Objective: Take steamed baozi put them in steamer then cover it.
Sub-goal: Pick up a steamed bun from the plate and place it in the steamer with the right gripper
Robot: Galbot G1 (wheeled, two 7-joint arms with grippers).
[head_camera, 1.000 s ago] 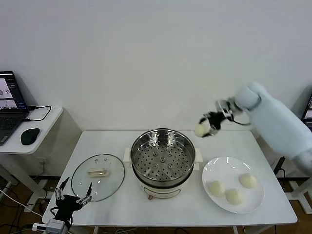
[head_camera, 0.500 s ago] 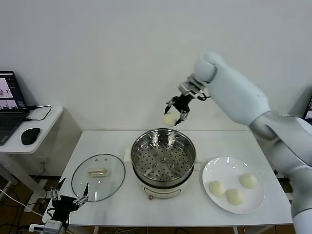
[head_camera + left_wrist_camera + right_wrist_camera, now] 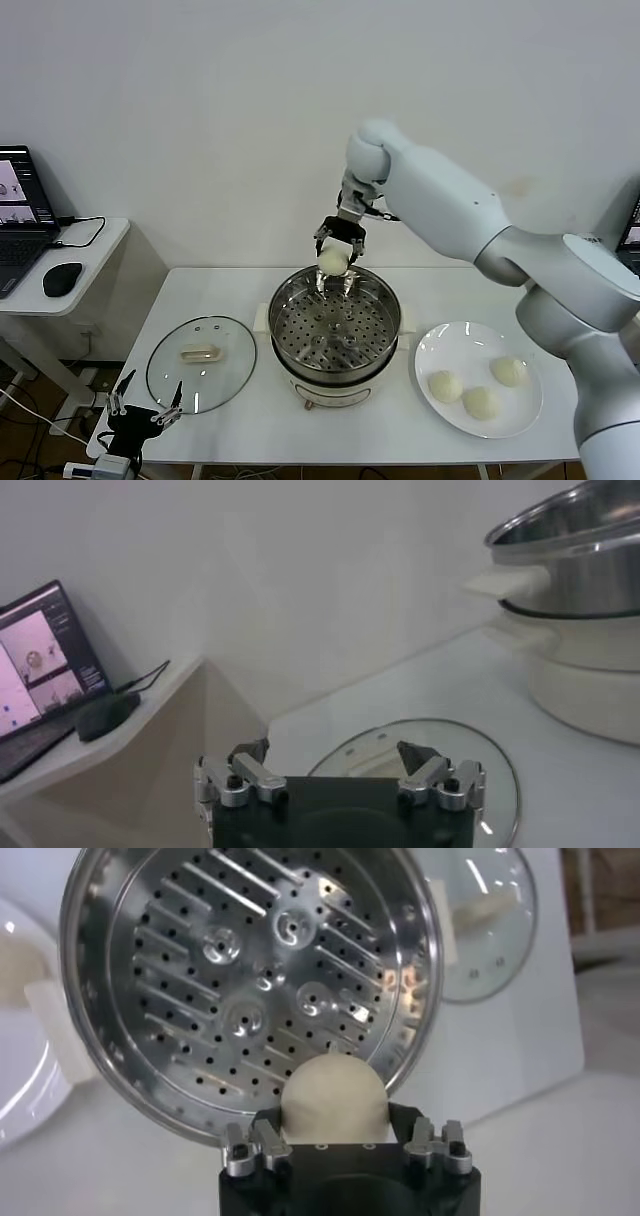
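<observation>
three baozi (image 3: pixel 480 385) on plate (image 3: pixel 432 350); steamer (image 3: pixel 335 322) seemingly empty; right tool (image 3: pixel 334 258) grips one bun (image 3: pixel 333 260).

The robot's right arm reaches across from the right, elbow high and wrist bent downward, its right gripper (image 3: pixel 334 259) clamped around a steamed baozi (image 3: pixel 333 261), while the left gripper (image 3: pixel 140 415) hangs low at the near left, fingers spread wide apart and holding nothing.

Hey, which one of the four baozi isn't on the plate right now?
The baozi held in the right gripper, above the far rim of the steamer. The other three lie on the white plate.
</observation>
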